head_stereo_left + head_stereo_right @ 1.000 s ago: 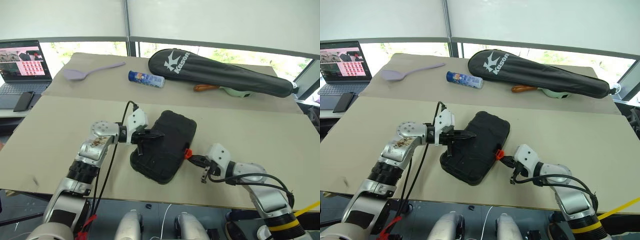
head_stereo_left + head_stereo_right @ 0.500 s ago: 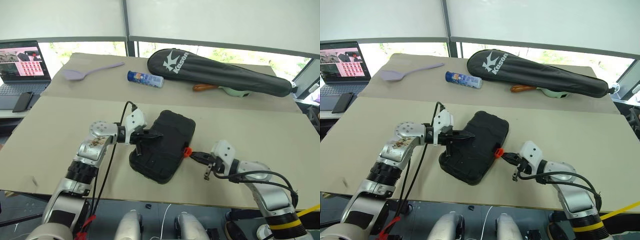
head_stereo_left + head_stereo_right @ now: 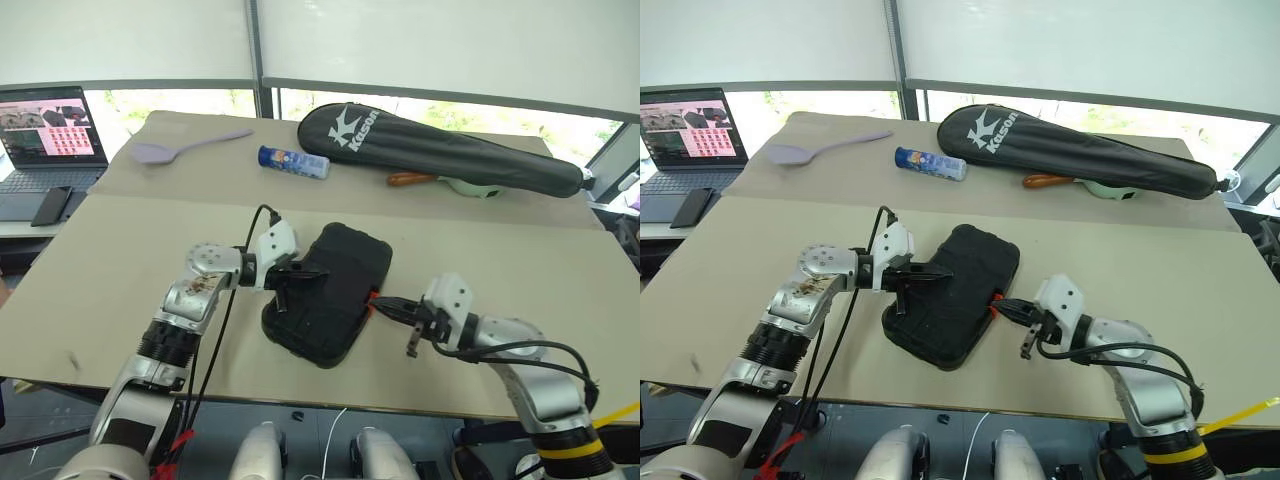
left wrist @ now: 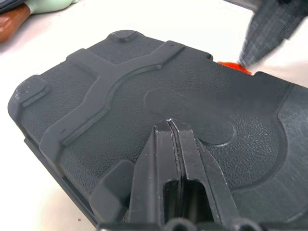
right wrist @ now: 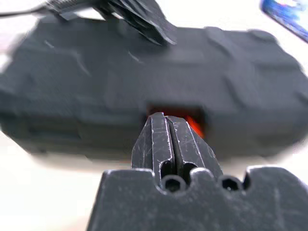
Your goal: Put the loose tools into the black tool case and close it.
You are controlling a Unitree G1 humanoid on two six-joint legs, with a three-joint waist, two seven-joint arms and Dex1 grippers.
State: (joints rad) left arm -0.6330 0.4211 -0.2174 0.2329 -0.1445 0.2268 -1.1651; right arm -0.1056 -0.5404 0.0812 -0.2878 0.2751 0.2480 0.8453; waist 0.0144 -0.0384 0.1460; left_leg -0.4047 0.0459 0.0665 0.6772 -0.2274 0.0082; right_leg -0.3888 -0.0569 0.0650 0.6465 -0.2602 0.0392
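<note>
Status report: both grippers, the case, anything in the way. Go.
Left gripper shut, tips over lid of the black tool case. Right gripper shut, at the orange latch. Case lid down. Nothing blocking.

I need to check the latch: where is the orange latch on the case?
In the left eye view the orange latch sits on the closed black tool case's right edge, at the right claw's tips.

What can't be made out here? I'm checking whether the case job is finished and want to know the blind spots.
- Contents of the black tool case: lid down, so what's inside is hidden.
- Orange latch: right wrist view, blurred and partly behind the right gripper; fastened or not, cannot tell.
- Brown-handled tool: head view, its far end hidden under the racket bag.
- Laptop: cut off by the left edge.
</note>
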